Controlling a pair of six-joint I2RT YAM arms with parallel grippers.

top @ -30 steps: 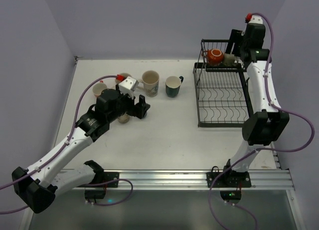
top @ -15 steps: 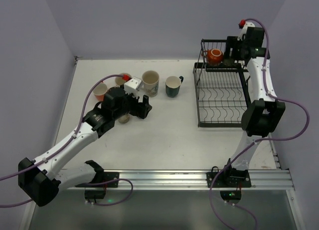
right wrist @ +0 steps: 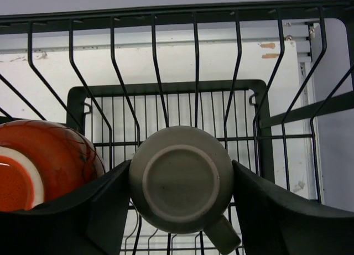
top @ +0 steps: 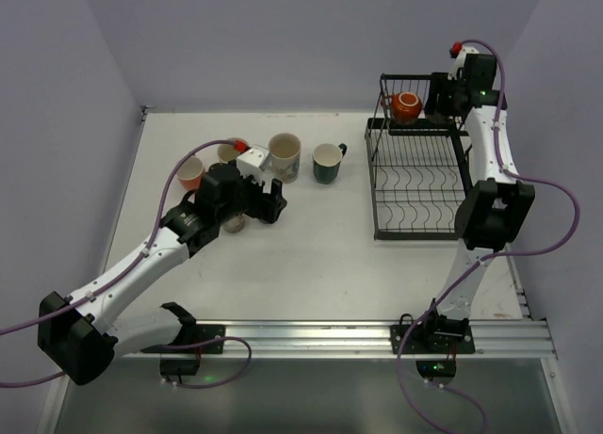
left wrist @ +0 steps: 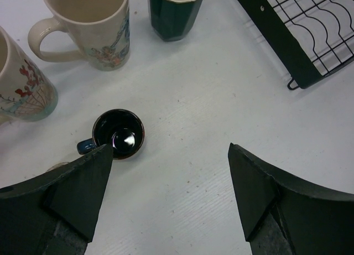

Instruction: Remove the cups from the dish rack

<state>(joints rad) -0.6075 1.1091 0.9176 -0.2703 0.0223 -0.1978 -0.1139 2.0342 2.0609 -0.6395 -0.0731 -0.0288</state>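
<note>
The black wire dish rack [top: 419, 184] stands at the right. Its upper basket [right wrist: 260, 100] holds an orange-red mug [top: 407, 105], which also shows in the right wrist view [right wrist: 50, 161], and a small beige cup [right wrist: 181, 180] lying bottom-up. My right gripper [right wrist: 181, 167] is in the basket with a finger pressed on each side of the beige cup; from above it [top: 436, 102] hides the cup. My left gripper [left wrist: 170, 151] is open and empty above the table, just right of a small dark blue cup [left wrist: 118, 134].
On the table stand a cream mug [left wrist: 91, 25], a patterned mug [left wrist: 22, 83] and a dark teal cup [left wrist: 176, 11]. An orange cup [top: 189, 172] stands farther left. The rack's lower tray corner [left wrist: 293, 78] is at the right.
My right gripper has come down and left into the upper basket, and now covers the beige cup. My left arm has shifted slightly down and right.
</note>
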